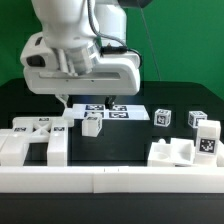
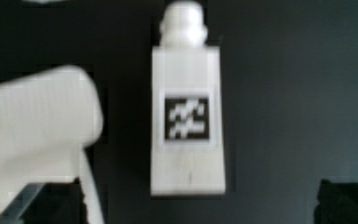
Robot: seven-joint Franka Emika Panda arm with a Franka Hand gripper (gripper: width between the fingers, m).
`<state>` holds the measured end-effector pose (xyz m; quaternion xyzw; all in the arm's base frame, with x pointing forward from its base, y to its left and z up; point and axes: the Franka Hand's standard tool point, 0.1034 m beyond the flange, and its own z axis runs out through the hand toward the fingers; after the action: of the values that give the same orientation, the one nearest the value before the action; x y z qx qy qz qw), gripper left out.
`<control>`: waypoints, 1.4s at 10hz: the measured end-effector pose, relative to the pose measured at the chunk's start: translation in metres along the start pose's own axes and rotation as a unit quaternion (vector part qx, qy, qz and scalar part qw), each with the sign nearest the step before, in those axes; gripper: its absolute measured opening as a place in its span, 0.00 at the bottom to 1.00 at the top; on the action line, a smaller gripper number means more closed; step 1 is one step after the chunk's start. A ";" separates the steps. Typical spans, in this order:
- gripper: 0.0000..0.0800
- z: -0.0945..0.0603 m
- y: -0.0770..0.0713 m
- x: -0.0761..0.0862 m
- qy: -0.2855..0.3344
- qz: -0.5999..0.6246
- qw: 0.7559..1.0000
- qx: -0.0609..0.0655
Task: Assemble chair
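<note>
The chair lies in separate white tagged parts on the black table. In the wrist view a long white block (image 2: 188, 115) with a tag on its face and a round peg at one end lies between my fingers, one dark fingertip (image 2: 43, 202) on each side. My gripper (image 2: 194, 205) is open and holds nothing. In the exterior view the gripper (image 1: 88, 104) hangs just above this small block (image 1: 93, 124). A larger white part (image 2: 43, 120) lies close beside the block.
Flat and blocky chair parts (image 1: 35, 140) sit at the exterior view's left. Tagged cubes (image 1: 163, 117) (image 1: 197, 120) and a stepped part (image 1: 170, 152) sit at its right. The marker board (image 1: 118, 110) lies behind the block. A long white rail (image 1: 110, 182) runs along the front.
</note>
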<state>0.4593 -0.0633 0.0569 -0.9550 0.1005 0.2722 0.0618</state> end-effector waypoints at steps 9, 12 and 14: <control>0.81 0.021 -0.001 0.007 -0.119 0.002 0.993 -0.003; 0.81 0.028 -0.004 0.008 -0.122 0.003 0.992 -0.005; 0.81 0.031 -0.004 0.009 -0.123 0.003 0.992 -0.006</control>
<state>0.4523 -0.0555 0.0260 -0.9145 0.0931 0.3879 0.0672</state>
